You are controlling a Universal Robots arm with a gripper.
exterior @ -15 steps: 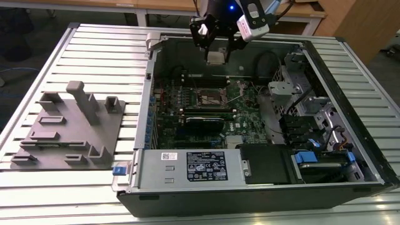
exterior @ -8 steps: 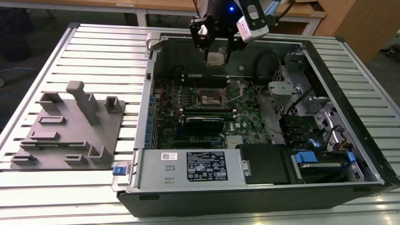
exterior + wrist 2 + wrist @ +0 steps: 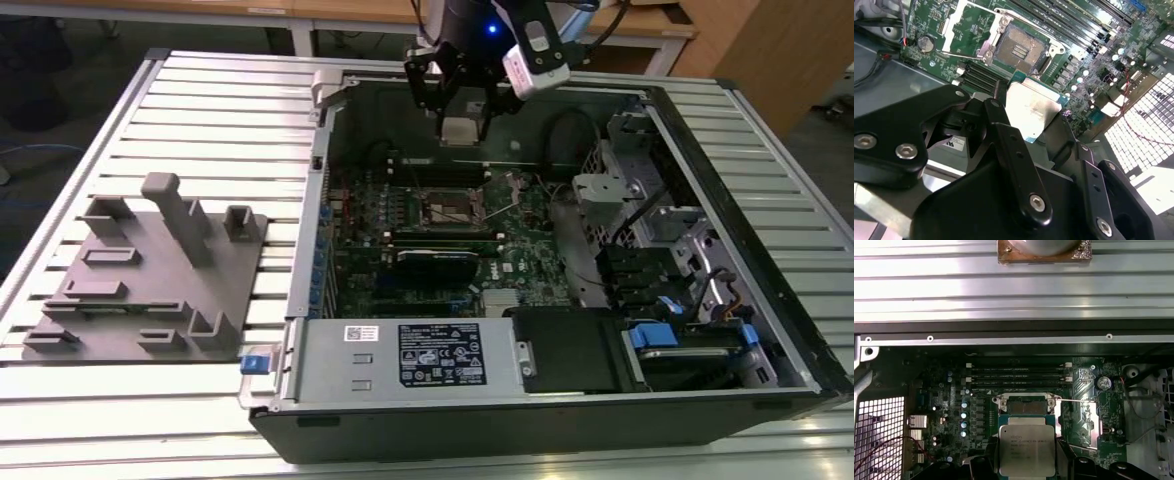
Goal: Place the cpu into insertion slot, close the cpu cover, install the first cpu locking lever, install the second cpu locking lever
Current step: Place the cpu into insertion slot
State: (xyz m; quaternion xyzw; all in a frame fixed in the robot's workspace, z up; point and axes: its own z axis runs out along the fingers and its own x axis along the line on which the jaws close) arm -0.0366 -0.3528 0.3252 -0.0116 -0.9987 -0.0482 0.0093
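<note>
My gripper (image 3: pixel 459 122) hangs over the far part of the open computer case, shut on the cpu (image 3: pixel 459 132). The chip's pale metal top faces both wrist cameras, with the cpu (image 3: pixel 1032 109) (image 3: pixel 1026 450) clamped between black fingers (image 3: pixel 1004 130). Below it on the green board lies the insertion slot (image 3: pixel 451 208) (image 3: pixel 1018 47) (image 3: pixel 1026 405), open, its dark middle bare. The cpu cover (image 3: pixel 971 20) (image 3: pixel 1086 425) is swung back beside the socket. A thin wire locking lever (image 3: pixel 956 52) stands loose next to it. The chip is well above the socket and touches nothing.
The case (image 3: pixel 747 150) lies on a slatted metal table (image 3: pixel 214 110). Long black memory slots (image 3: pixel 1019 372) run beside the socket. A power supply (image 3: pixel 400 355) fills the near end, and a drive cage with blue clips (image 3: pixel 661 335) is at the exterior view's right. A grey fixture (image 3: pixel 147 270) sits at its left.
</note>
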